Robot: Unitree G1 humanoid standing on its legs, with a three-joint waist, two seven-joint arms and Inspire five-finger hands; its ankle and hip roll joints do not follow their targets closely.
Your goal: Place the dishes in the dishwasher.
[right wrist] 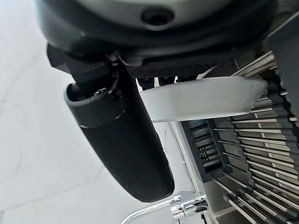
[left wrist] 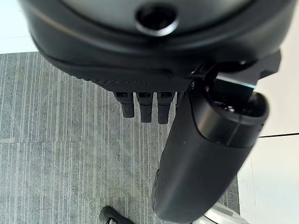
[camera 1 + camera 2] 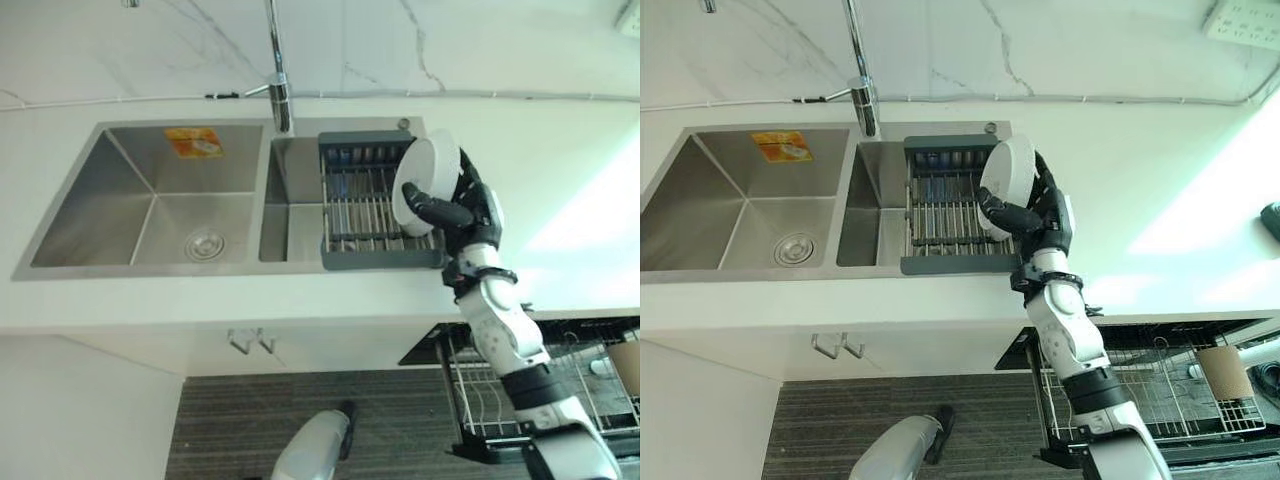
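Above the slatted metal drying rack set in the steel sink, the right hand is open around a round white plate, thumb across its face, fingers behind. The left hand hangs over grey ribbed floor, fingers seemingly relaxed. The dishwasher's wire basket is partly cut off.

Sink brushed steel, matt sheen. Drying rack w/ metal bars, grey plastic frame. Plate smooth white, looks ceramic. Counter glossy white. Floor ribbed grey.
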